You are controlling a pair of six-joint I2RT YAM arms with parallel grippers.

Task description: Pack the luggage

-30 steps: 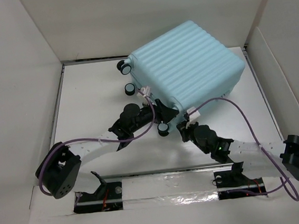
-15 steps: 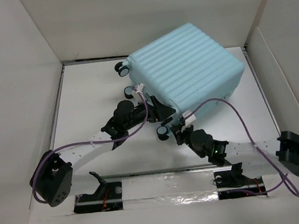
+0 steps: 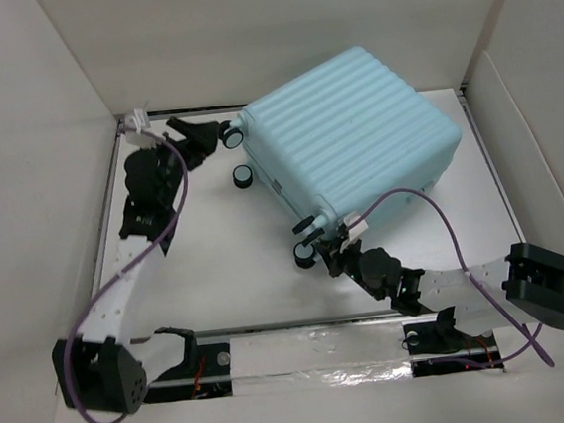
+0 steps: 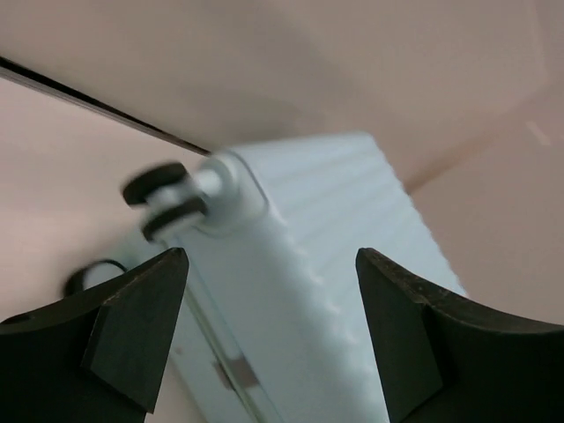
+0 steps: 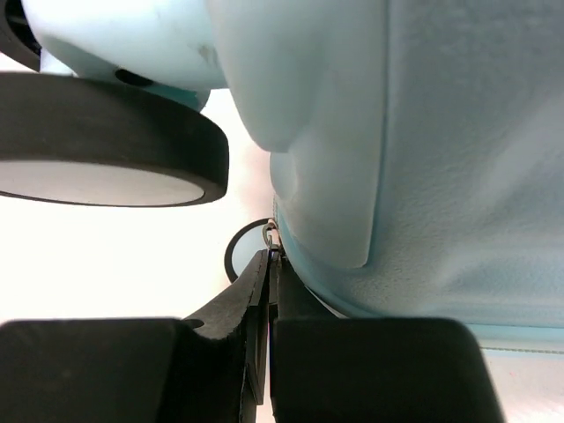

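My right pincer (image 5: pixel 268 264) is pressed shut at the near left corner of the luggage (image 3: pixel 354 130). A small ring (image 5: pixel 267 231) sits at its tips; whether it is pinched, I cannot tell. My left pincer (image 4: pixel 271 264) stands wide and holds nothing, near a blurred wheel (image 4: pixel 167 198). The luggage lies closed at the far right, pale aqua and ribbed.

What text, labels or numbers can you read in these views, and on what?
No readable text in any view.
luggage: the ribbed shell shows no logo or lettering.
small dark patch on its side, left wrist view: too blurred to tell whether it carries print.
white connector on the left arm's cable: too small to show any print.
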